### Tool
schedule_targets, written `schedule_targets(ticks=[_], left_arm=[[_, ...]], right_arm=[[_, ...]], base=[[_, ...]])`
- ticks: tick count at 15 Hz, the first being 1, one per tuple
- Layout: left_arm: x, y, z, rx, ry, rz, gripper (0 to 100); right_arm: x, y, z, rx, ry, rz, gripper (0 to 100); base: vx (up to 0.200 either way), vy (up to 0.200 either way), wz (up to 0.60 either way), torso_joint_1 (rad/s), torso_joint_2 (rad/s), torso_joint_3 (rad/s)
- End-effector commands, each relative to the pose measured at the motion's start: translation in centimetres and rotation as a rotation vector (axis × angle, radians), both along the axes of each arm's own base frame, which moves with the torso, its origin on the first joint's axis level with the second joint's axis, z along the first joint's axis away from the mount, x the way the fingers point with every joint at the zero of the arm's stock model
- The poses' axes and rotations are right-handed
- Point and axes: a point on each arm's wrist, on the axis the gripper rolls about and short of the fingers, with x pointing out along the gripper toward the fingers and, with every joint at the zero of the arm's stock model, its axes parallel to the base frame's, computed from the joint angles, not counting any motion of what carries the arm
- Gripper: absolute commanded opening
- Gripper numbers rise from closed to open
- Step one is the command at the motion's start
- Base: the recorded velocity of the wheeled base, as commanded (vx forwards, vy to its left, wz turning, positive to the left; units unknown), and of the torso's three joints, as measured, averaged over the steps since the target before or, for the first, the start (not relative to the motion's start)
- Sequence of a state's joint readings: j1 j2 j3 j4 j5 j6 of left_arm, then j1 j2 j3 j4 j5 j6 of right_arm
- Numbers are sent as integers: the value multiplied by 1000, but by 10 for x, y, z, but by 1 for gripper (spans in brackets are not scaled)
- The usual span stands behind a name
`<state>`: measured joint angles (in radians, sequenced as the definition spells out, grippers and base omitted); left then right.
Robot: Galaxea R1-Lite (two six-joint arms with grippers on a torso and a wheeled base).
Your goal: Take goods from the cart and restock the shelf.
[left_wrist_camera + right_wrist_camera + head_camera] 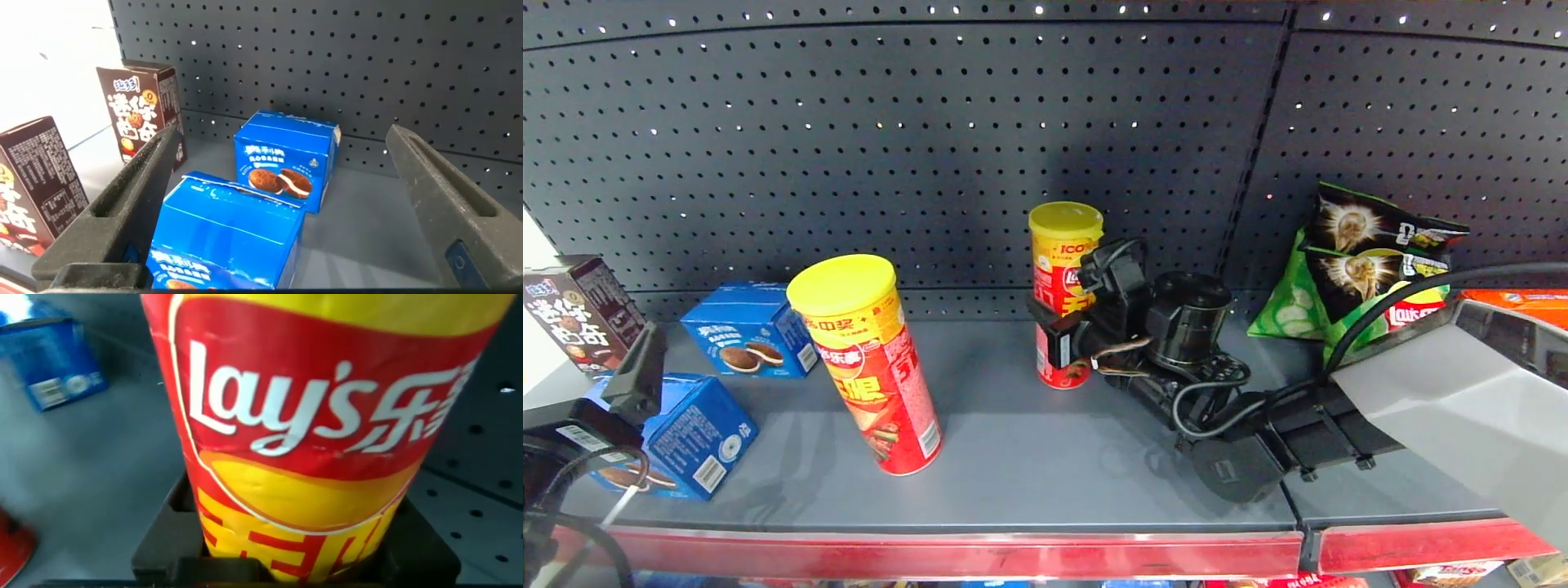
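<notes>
The right hand is clamping an upright can on the shelf, risking toppling it on release; the left hand is gaping wide.

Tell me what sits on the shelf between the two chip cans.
Nothing: in the head view, bare shelf separates the near can from the far can.

Arm stretched forward, the right pincer clamps a red-and-yellow cylindrical chip can; the left pincer sits low, fingers spread wide.
</notes>
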<state>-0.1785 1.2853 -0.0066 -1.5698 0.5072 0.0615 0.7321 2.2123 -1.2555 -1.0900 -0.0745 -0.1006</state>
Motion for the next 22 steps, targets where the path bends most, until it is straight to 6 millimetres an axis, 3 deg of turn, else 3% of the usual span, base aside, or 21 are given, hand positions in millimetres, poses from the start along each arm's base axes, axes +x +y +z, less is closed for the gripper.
schedule_targets(ticks=[1,8,11,18,19,22], left_arm=[[0,0,0,-1,-2,1,100],[-1,1,1,-1,-5,7,100],[-1,1,1,-1,-5,7,100],[0,1,0,-2,-2,7,100],[0,1,0,-2,-2,7,100],[0,1,0,-2,-4,7,100]], right_arm=[[0,11,-8,-6,8,7,0],[12,39,-3,14,1,-98,0],[19,47,-14,-5,25,-134,0],[19,46,-10,2,17,-139,0],[20,46,-11,-6,6,-141,100],[20,46,-10,-18,-3,-140,100]], base=[[0,0,0,0,0,0],[0,0,0,0,0,0],[0,0,0,0,0,0],[0,0,0,0,0,0],[0,0,0,0,0,0],[0,0,0,0,0,0]])
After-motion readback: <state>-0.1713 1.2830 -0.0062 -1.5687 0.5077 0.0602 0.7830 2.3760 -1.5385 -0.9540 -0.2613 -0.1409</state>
